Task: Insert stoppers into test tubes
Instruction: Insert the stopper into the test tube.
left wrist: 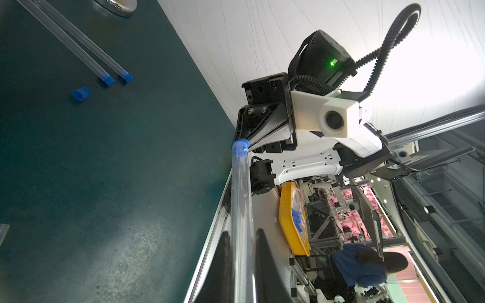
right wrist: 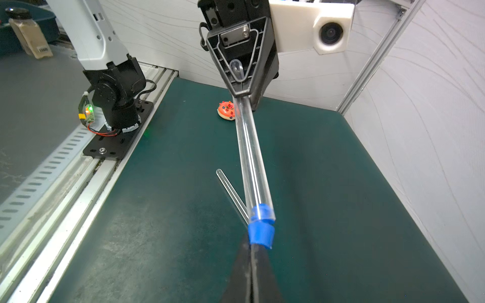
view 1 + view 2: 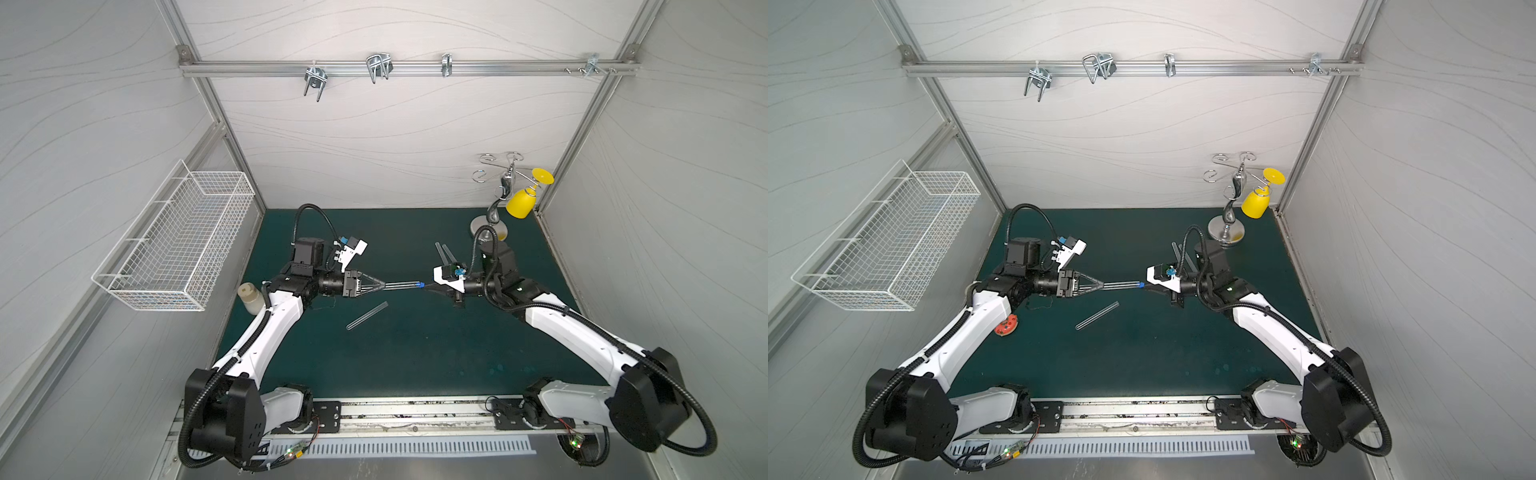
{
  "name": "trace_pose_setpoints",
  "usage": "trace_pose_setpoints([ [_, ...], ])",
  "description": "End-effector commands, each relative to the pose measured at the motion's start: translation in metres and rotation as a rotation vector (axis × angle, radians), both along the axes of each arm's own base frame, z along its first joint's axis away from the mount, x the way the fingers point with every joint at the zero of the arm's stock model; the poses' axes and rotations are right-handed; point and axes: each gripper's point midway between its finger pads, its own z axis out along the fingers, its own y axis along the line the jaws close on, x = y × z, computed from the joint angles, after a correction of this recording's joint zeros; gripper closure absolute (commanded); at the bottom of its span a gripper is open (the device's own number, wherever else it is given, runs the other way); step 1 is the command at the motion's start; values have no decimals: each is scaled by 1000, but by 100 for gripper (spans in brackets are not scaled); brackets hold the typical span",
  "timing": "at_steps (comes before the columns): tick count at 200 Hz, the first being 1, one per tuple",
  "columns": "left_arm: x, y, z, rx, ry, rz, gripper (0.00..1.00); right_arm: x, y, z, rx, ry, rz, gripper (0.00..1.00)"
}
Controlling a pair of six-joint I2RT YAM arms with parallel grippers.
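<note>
Mid-frame in both top views, the left end effector [image 3: 384, 286] is clamped on a clear test tube [image 3: 402, 285], held level above the table [image 3: 415, 353]. The right end effector [image 3: 428, 287], its fingers pressed together, touches the blue stopper [image 3: 420, 285] in the tube's mouth. An empty tube [image 3: 367, 316] lies at lower centre.

Pale wavy-lined walls [image 3: 374, 137] enclose a dark green mat [image 3: 415, 345]; a white wire basket [image 3: 166, 257] hangs on one.
</note>
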Motion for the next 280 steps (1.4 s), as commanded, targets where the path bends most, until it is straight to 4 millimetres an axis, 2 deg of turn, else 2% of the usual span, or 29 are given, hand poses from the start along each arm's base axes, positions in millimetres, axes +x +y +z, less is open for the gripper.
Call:
trace_pose_setpoints([
  [1,-26,-17,23,-79,-51,-159,100,-33,18,28,65,-168,188,97],
  [26,-30,-18,23,-76,-59,-173,100,-41,21,27,40,-195,220,98],
  [124,-48,-24,30,-119,-60,-252,100,-42,27,35,33,-275,259,100],
  [173,-53,-26,33,-132,-66,-277,100,-45,39,55,128,-273,294,100],
  [197,-52,-27,33,-124,-69,-273,100,-46,44,65,168,-205,314,100],
  [254,-52,-27,32,-117,-80,-267,100,-47,45,68,167,-15,360,99],
  [268,-52,-27,32,-115,-81,-265,100,-42,47,66,163,-51,325,100],
  [280,-52,-27,33,-117,-80,-266,100,-44,50,61,157,-155,299,100],
])
